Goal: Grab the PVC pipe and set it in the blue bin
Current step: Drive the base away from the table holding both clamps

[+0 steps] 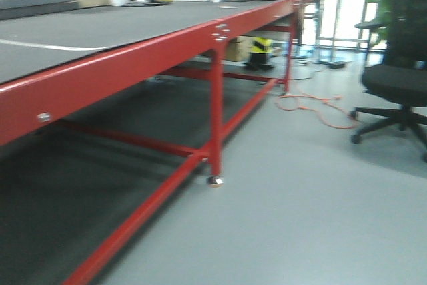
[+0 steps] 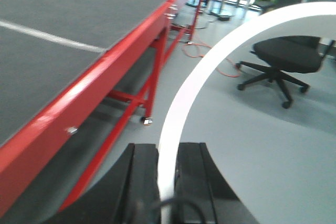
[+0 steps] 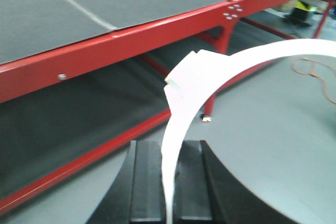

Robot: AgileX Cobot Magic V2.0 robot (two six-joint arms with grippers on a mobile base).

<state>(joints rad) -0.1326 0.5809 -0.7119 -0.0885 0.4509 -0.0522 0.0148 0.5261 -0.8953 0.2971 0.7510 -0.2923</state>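
The white curved PVC pipe (image 2: 176, 114) is off any surface and in hand. In the left wrist view it rises as a broad arc from between the black fingers (image 2: 144, 182) of the left gripper (image 2: 168, 151). In the right wrist view the pipe (image 3: 252, 56) shows a squared white joint partway along, and its lower end runs down into the right gripper (image 3: 169, 148).

Both tools appear pressed together on the pipe wall, with no gap visible on either side. I judge that both hold one piece, though no view shows the whole span.

The blue bin is not in any view, so the step in hand is carriage — not release.

Surroundings: a long red steel-framed table (image 1: 133, 51) with a dark grey top runs along the rig's left. A black office chair (image 1: 400, 78) stands ahead on the right, and an orange cable (image 1: 313, 105) lies loose on the grey floor (image 1: 280, 218) between them.

Recommendations:
- Hold both pinches firm and keep the arms at a fixed spacing; a curved pipe held at two points will twist if one end leads.
- Carry the arc clear of the red table edge.
- Route the base between chair and table, avoiding the cable.
- Release nothing until the bin rim is seen directly beneath the pipe.

The frames are blurred, so I cannot confirm finer contact detail.
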